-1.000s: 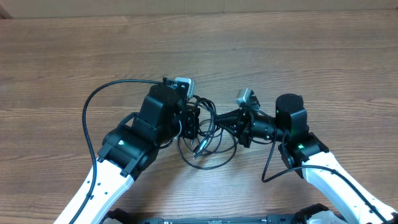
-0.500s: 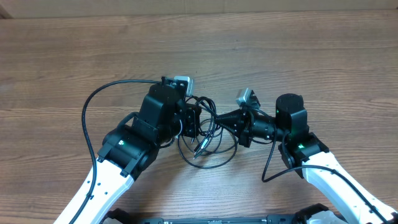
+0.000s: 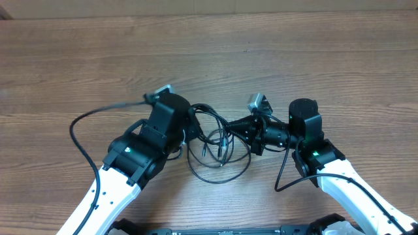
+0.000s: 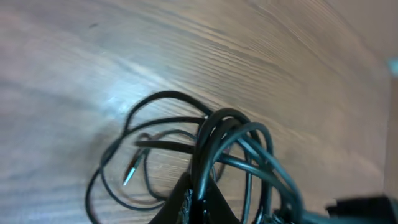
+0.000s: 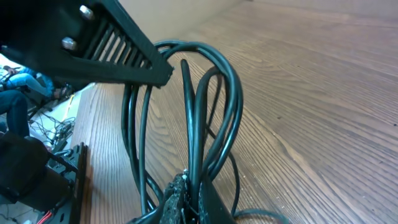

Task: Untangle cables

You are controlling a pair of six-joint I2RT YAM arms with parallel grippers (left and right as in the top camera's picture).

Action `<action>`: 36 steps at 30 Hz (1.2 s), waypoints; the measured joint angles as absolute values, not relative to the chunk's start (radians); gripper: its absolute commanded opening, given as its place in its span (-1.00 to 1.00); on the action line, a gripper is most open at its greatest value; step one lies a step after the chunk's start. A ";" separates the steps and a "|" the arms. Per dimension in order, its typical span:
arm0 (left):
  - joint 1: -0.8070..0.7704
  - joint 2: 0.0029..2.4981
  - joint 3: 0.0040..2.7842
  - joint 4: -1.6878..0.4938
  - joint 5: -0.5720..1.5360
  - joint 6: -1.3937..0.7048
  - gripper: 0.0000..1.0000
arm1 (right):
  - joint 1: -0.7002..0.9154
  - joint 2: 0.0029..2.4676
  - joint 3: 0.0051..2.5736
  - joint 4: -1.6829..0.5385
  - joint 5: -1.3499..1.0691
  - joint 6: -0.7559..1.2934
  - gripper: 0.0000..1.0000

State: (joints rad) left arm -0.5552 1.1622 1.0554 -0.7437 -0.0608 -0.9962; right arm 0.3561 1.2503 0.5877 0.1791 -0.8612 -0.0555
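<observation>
The thin black cables [image 3: 221, 141] hang in a looped tangle above the wooden table between my two grippers. My left gripper [image 3: 194, 125] is at the tangle's left side and is shut on a bundle of cable strands, which rise from its jaws in the left wrist view [image 4: 200, 198]. My right gripper [image 3: 230, 128] is at the tangle's right side and is shut on upright cable strands [image 5: 198, 87] between its jaws [image 5: 189, 194]. A small plug end [image 4: 129, 178] dangles above the table inside a loop.
The thicker black arm cable [image 3: 85, 121] arcs over the table left of the left arm. Another arm cable [image 3: 282, 176] hangs by the right arm. A left gripper finger [image 5: 99, 43] crosses the upper left of the right wrist view.
My left wrist has rotated, its camera swinging from the upper right to the upper left. The arm cable shifted left. The cable loops between the grippers have spread and turned.
</observation>
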 measured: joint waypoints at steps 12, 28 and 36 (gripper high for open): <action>-0.555 1.162 1.055 -0.842 -0.178 -1.327 -0.92 | 0.356 1.250 0.588 0.179 -0.865 -0.056 -0.92; -0.555 1.164 1.055 -0.861 -0.237 -1.288 -0.91 | 0.356 1.250 0.588 0.171 -0.857 -0.053 1.00; -0.555 1.164 1.055 -0.770 -0.206 -1.111 -0.91 | 0.356 1.250 0.588 0.171 -0.856 -0.059 1.00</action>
